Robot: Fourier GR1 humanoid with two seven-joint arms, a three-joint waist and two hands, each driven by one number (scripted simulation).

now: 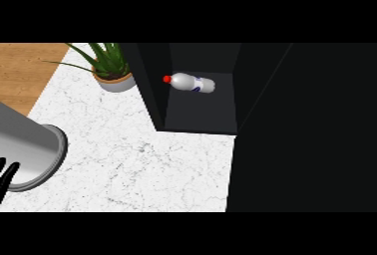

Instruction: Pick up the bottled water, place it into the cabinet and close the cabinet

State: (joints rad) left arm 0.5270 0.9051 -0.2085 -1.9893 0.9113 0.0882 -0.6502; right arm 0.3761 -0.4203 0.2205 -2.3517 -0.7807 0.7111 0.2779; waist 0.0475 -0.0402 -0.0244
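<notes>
One bottled water [191, 82]: white plastic cylinder, red cap, blue label band; it lies on its side on the dark shelf floor inside the cabinet [199, 114], cap pointing toward the plant, well apart from the fingers, up and to the right of them; nothing touches it.

Cabinet: one, matte black, boxy, flat panels; one open compartment shows, dark grey floor inside; a large black panel [309, 129] fills the view's right side, from the compartment down to the lower edge; cannot tell from here whether it is the door or the cabinet's side.

One left hand [7, 175]: black, only fingertips show at the view's left edge, low; fingers straight, pointing up, released, holding nothing. Right hand does not show.

One grey cylinder [29, 154]: smooth, metallic-looking, round rim, just beside the fingers, to their right and above; cannot tell if they touch.

One potted plant [110, 67]: spiky green leaves, round light-grey pot, far up from the fingers, just left of the cabinet's wall.

Bench [147, 164]: white marble-look top, fine grey veining, flat; wood-grain floor strip [22, 69] at the upper left, beyond the bench's edge.
</notes>
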